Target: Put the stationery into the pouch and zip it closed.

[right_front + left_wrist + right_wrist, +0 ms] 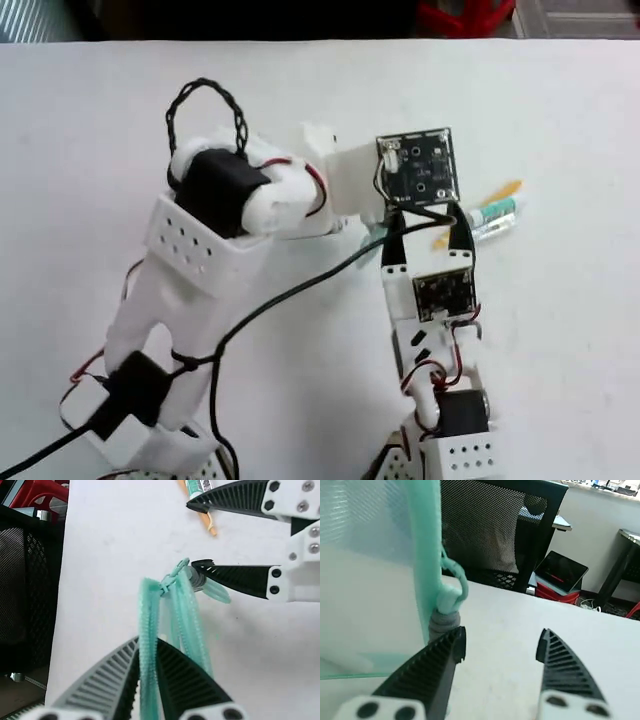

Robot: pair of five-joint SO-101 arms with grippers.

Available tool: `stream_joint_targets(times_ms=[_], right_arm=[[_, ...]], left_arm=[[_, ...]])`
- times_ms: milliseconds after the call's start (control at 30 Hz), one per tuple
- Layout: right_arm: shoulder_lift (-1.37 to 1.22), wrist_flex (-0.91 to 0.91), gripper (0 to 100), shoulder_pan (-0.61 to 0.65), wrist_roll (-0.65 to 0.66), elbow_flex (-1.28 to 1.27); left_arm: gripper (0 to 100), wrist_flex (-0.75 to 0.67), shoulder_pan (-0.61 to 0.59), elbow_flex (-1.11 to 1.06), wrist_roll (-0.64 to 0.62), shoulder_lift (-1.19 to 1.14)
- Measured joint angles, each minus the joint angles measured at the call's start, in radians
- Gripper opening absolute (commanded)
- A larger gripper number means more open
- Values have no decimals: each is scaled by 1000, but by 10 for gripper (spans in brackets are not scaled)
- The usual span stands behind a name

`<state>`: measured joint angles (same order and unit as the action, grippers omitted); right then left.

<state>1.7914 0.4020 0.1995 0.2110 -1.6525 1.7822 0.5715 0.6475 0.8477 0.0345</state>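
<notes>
My left gripper [148, 642] is shut on the zipper edge of the teal mesh pouch [187, 615] and holds it upright off the white table. The zipper pull [176, 575] sits at the pouch's far end. My right gripper [502, 635] is open; one finger [437, 657] rests beside the grey slider and teal zipper pull [447, 600], with the other finger apart over bare table. In the high view a sliver of the pouch [375, 232] shows between the two arms. A green-and-white pen [492, 212] and an orange pencil [508, 188] lie on the table just right of the right gripper [428, 218].
A black mesh chair [30, 580] stands past the table edge on the left arm's side. Beyond the far edge are the same mesh chair back [485, 530] and a dark tablet [562, 572] on a red stool. Black cables [290, 290] run between the arms.
</notes>
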Motion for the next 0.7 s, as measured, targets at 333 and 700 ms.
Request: stream_joint_targets(times_ms=[333, 700], right_arm=[[0, 150, 222, 124, 0, 68], [0, 21, 220, 138, 87, 38]], left_arm=[[23, 0, -21, -2, 0, 0], [23, 0, -12, -104, 0, 2]])
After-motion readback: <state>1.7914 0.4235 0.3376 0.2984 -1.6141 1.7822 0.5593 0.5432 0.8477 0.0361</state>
